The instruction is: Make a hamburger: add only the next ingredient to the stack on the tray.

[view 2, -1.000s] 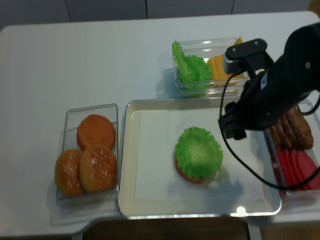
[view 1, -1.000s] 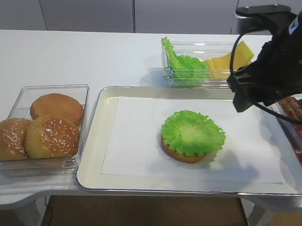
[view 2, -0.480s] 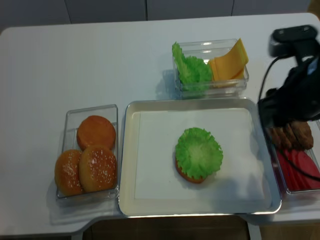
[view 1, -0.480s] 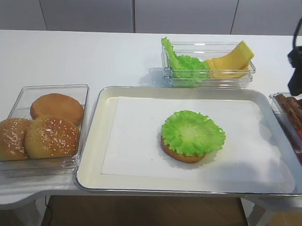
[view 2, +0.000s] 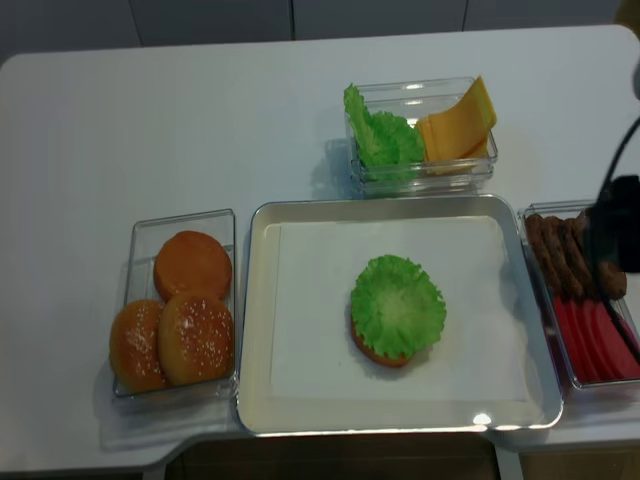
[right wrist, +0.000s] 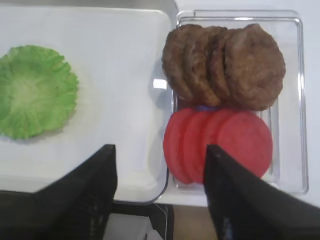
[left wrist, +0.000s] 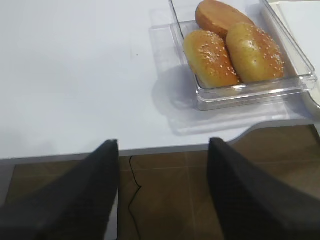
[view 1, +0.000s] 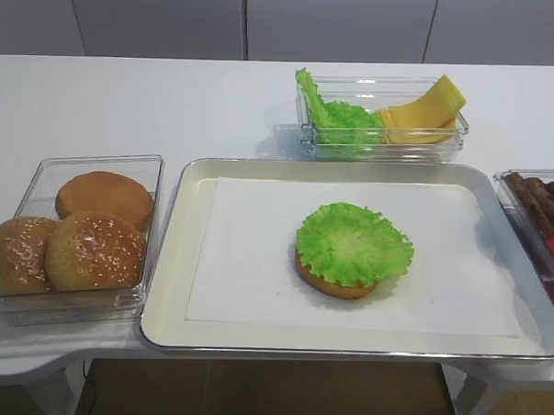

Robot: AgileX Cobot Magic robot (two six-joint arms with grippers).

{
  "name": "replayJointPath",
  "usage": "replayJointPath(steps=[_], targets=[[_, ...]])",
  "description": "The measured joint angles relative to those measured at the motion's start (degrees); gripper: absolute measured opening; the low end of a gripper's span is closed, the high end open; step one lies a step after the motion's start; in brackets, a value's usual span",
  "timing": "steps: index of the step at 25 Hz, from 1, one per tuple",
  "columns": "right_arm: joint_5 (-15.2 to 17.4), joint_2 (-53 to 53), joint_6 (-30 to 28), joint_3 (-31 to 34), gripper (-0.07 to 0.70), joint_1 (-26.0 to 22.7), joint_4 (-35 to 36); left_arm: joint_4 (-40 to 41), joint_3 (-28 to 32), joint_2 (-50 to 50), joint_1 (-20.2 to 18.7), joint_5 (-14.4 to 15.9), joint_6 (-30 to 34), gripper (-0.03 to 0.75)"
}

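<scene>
A frilly green lettuce leaf [view 1: 354, 243] lies on the bottom bun [view 1: 327, 283], the stack, in the middle of the paper-lined tray [view 1: 177, 258]. The leaf covers the bun's face; only its brown rim shows at the front. In the right wrist view the lettuce leaf [right wrist: 35, 90] is far left. My right gripper [right wrist: 159, 150] is open and empty above the patty box, right of the tray. In the realsense view the right arm [view 2: 612, 235] shows at the right edge. My left gripper [left wrist: 161, 145] is open and empty, off the table's front left edge.
A clear box of brown patties [right wrist: 225, 60] and red tomato slices [right wrist: 220, 145] stands right of the tray. A box with sesame buns [view 1: 69, 235] stands left of it. Behind it, a box holds more lettuce [view 1: 340, 123] and yellow cheese slices [view 1: 424, 113].
My right arm has pulled back to the right, from over the tray to the table's right edge, leaving the exterior high view. The lettuce stays on the bun.
</scene>
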Motion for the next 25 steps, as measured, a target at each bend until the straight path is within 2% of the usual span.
replayJointPath(steps=[7,12,17,25], targets=[[3.48,-14.47,0.67,6.61,0.415,0.0,0.74,0.0,0.0,0.0,0.0,0.0,0.0,0.417],[5.13,-26.68,1.75,9.67,0.415,0.0,0.74,0.0,0.0,0.0,0.0,0.0,0.0,0.417],[8.29,-38.03,2.27,12.54,0.415,-0.1,1.68,0.0,0.0,0.0,0.0,0.0,0.0,0.417],[9.4,-53.67,2.39,16.49,0.415,-0.34,2.4,0.0,0.0,0.0,0.0,0.0,0.0,0.417]])
